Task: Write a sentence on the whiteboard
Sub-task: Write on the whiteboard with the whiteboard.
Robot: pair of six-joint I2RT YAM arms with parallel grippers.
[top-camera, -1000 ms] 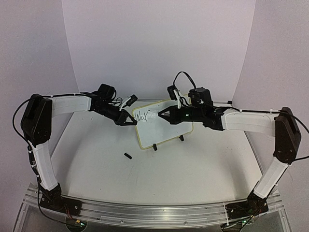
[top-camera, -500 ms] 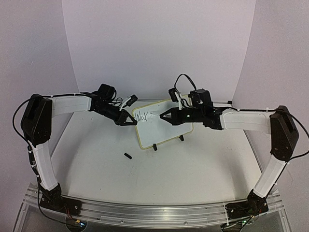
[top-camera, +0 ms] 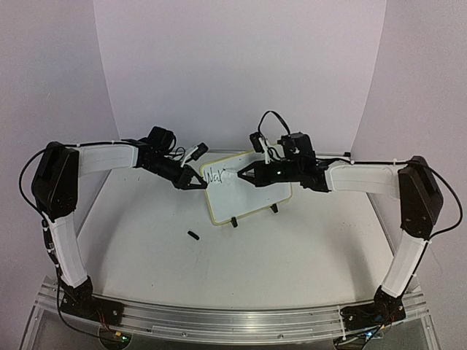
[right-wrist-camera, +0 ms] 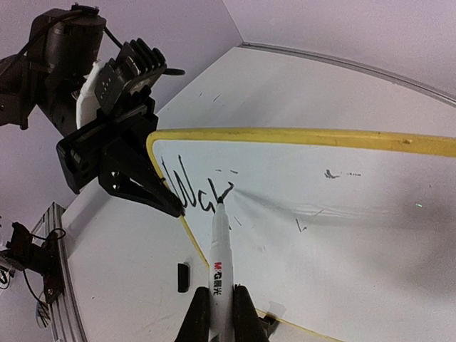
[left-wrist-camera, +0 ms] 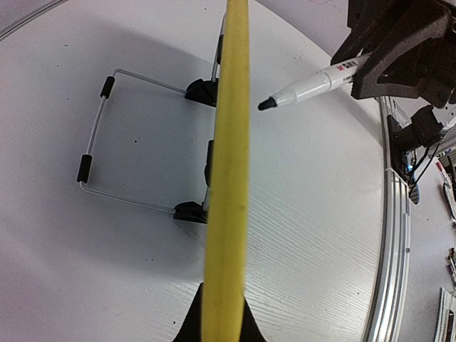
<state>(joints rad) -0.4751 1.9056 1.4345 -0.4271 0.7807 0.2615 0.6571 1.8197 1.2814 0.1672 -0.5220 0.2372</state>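
The whiteboard (top-camera: 248,191) stands tilted on its black clip feet at the table's middle, with a pale yellow rim (right-wrist-camera: 299,135). My left gripper (top-camera: 197,181) is shut on its left edge; the left wrist view shows that rim (left-wrist-camera: 228,185) edge-on between the jaws, with the wire stand (left-wrist-camera: 96,139) behind. My right gripper (top-camera: 241,175) is shut on a white marker (right-wrist-camera: 219,263), its black tip touching the board. The sentence (right-wrist-camera: 196,196) reads only "War" in black at the board's upper left.
The black marker cap (top-camera: 193,235) lies on the table in front of the board, also seen in the right wrist view (right-wrist-camera: 182,276). Faint old marker smudges (right-wrist-camera: 329,173) dot the board. An aluminium rail (top-camera: 219,321) runs along the near edge.
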